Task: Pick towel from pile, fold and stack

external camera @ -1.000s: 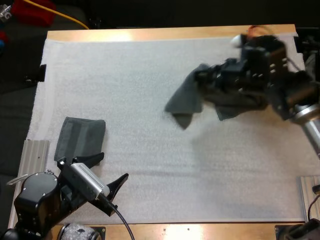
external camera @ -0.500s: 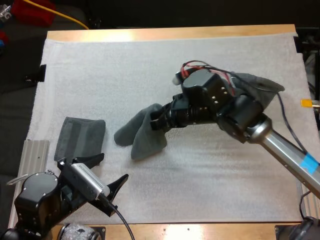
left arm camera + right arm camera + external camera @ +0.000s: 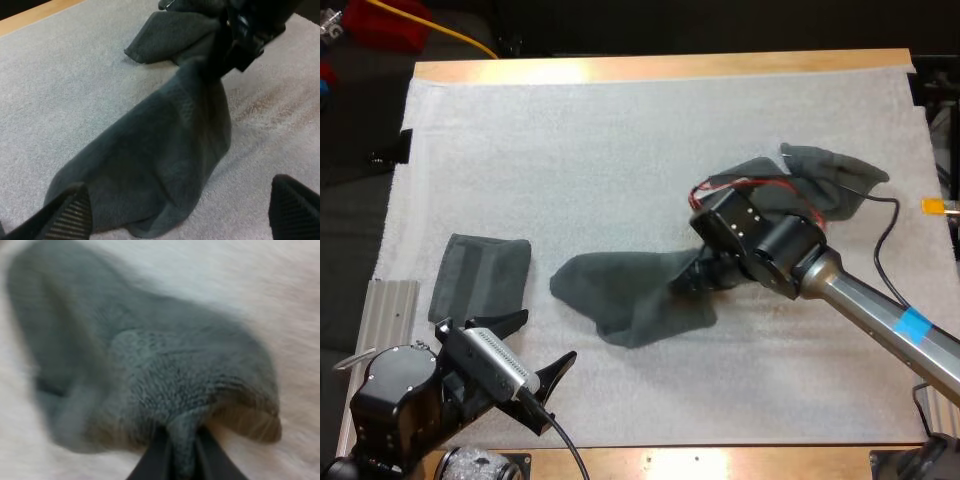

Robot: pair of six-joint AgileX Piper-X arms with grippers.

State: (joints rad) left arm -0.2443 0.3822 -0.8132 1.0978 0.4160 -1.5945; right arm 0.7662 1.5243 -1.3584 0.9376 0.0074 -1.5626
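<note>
A dark grey-green towel (image 3: 630,295) lies crumpled and stretched out on the mat's middle. My right gripper (image 3: 698,278) is shut on its right end, low over the mat; the fingers pinch a fold of the towel (image 3: 182,440). Behind that arm lies the crumpled pile (image 3: 825,180). A folded towel (image 3: 480,272) rests at the left. My left gripper (image 3: 542,345) stands open near the front left, just short of the stretched towel (image 3: 160,165), with nothing between its fingertips (image 3: 70,217).
Metal rails sit at the table's front left (image 3: 388,310) and front right. The white mat (image 3: 570,150) is bare towards the back and along the front right.
My right gripper has pulled the towel from the back right pile towards the middle and lowered it onto the mat, where it now spreads out. The left arm has not moved.
</note>
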